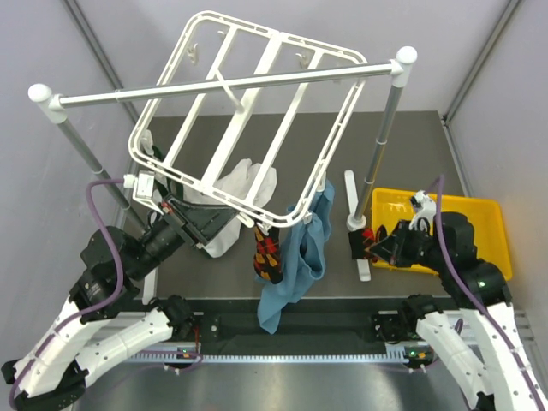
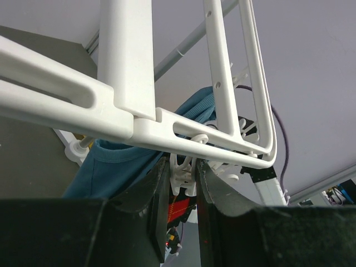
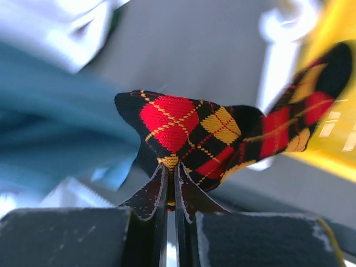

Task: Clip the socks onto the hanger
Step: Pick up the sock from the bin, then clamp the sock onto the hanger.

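Silver metal rail w/ white ball ends (image 1: 231,84) crosses over the large white plastic square drying frame (image 1: 281,38), which hangs tilted, w/ parallel flat bars and rounded corners. Plain white cloth (image 1: 244,184) & plain teal-blue cloth (image 1: 300,248) hang off its near edge, crowding it. One black argyle sock w/ red/yellow diamonds (image 1: 268,253) hangs btwn them. L tool (image 2: 182,183) is narrow, fingers closed on a small white plastic clip (image 2: 183,172) under the frame rim, teal cloth just behind. R tool (image 3: 171,178) is pinched tight on the second argyle sock (image 3: 189,128), a soft knit, drooping, just beside the yellow plastic bin (image 1: 488,231) on the dark worktop (image 1: 419,154).
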You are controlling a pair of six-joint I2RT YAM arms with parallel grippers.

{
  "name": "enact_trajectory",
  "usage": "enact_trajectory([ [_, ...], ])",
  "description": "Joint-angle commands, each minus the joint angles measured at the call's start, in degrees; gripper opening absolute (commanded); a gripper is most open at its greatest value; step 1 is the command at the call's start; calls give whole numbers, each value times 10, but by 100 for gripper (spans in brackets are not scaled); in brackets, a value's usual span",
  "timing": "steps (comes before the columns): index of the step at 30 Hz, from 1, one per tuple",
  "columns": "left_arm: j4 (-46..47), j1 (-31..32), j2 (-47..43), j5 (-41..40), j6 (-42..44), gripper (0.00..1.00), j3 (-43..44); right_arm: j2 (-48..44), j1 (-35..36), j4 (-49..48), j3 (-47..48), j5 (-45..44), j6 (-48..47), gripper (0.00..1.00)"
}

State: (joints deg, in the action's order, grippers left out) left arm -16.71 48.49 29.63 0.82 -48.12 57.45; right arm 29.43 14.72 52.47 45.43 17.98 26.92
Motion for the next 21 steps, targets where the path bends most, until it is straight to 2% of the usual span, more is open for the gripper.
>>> enact_trajectory([
  [1,14,0,9,10,-3,0,-4,-25,23,73,91,138,-39,0],
  [3,18,0,15,9,-5,0,-2,-18,32,117,158,172,-63,0],
  [7,20,1,27,14,-9,0,8,-11,71,112,212,224,-46,0],
  [11,21,0,29,13,-15,0,6,-10,91,90,207,256,-33,0],
  [21,13,1,37,0,-17,0,7,28,145,98,225,246,-39,0],
])
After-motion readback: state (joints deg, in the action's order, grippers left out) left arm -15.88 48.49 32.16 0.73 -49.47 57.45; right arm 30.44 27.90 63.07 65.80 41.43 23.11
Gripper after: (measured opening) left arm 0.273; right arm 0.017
